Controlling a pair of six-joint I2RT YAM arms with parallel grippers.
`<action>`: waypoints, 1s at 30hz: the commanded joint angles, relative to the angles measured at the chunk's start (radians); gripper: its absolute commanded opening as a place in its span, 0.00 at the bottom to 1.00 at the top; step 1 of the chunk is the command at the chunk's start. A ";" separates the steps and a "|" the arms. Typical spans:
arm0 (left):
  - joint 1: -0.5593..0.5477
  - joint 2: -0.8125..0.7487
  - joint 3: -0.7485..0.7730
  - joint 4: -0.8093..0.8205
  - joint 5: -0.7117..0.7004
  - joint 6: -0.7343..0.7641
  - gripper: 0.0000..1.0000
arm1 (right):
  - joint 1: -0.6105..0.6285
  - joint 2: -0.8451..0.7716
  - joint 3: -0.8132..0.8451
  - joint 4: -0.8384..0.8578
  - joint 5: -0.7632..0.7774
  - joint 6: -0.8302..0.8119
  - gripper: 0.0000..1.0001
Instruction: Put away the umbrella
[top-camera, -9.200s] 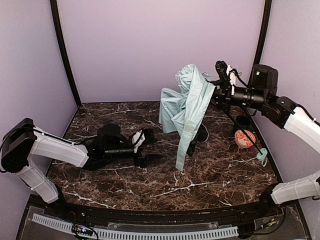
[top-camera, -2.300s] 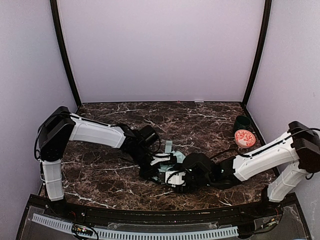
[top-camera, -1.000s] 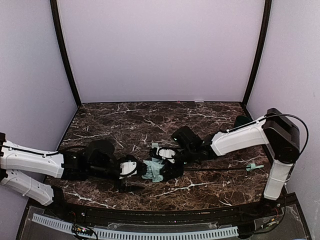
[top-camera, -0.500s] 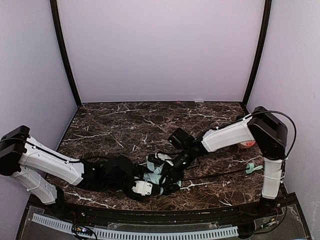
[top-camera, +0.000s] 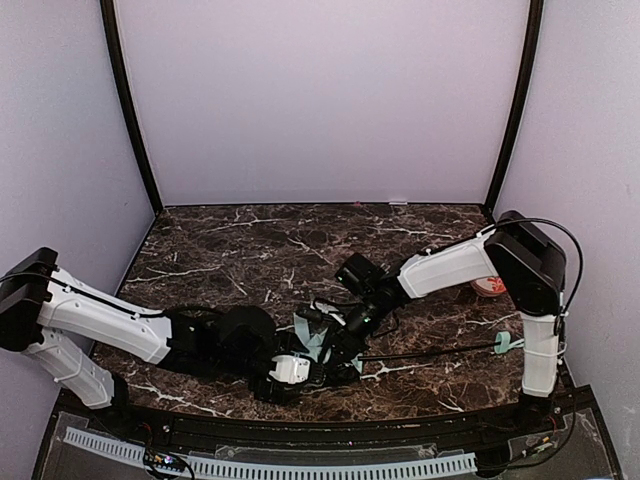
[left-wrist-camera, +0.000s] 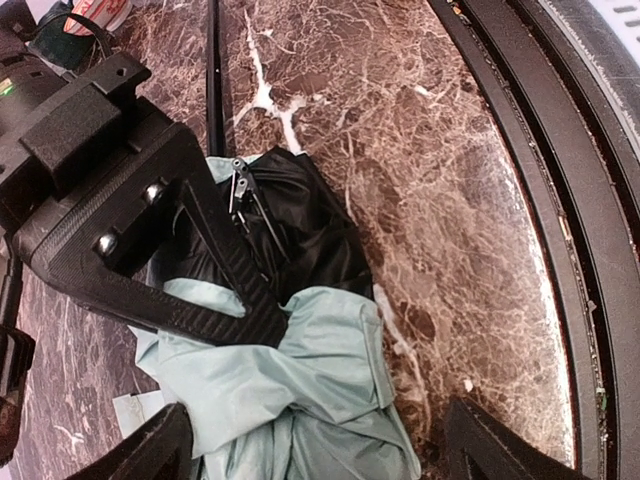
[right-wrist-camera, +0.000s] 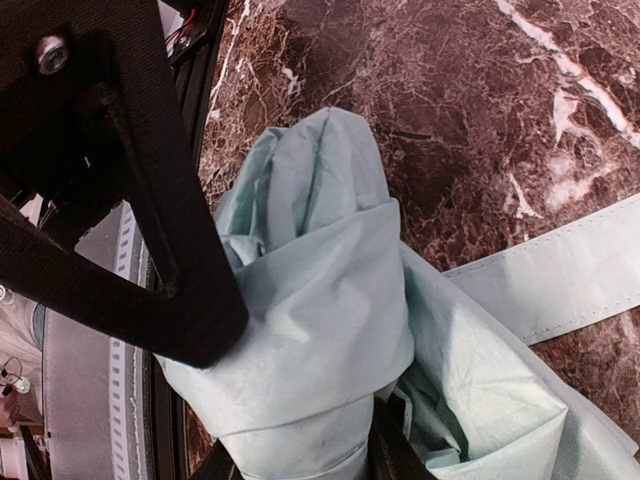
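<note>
1. The folding umbrella (top-camera: 312, 338), pale mint-green fabric with black lining, lies crumpled in a bundle on the dark marbled surface (top-camera: 250, 250), close to the middle of its near edge. In the earliest frame it hung half open in the air over the far right part.
2. We see its thin black shaft (top-camera: 430, 352) lying flat from the bundle towards the right edge. It ends in the small mint-green handle (top-camera: 508, 343) near the near right corner, about where it lay a moment ago.
3. The right claw (right-wrist-camera: 300, 452) is clamped on the umbrella. In its wrist view a fold of mint cloth is pinched between its fingers (right-wrist-camera: 385, 452), and a flat mint-green strap (right-wrist-camera: 560, 265) trails over the surface beside it. That grip looks unchanged from the previous frame.
4. The left claw (left-wrist-camera: 318, 410) has its jaws wide apart, straddling the bundle from the left. We see bare surface between the cloth and one finger. A second ago it lay just left of the bundle, farther from the near edge.
5. The small orange-and-white patterned round object (top-camera: 490, 287) sits by the right edge, partly hidden behind the right arm, in the same place as before.
</note>
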 joint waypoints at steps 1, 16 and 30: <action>0.017 0.023 0.019 -0.008 -0.019 -0.041 0.90 | -0.008 0.074 -0.034 -0.128 0.117 0.014 0.16; 0.082 0.200 0.120 -0.080 -0.074 -0.045 0.91 | -0.008 0.086 -0.006 -0.157 0.109 -0.024 0.17; 0.118 0.312 0.166 -0.227 -0.017 -0.077 0.59 | -0.025 0.048 0.008 -0.143 0.089 -0.010 0.25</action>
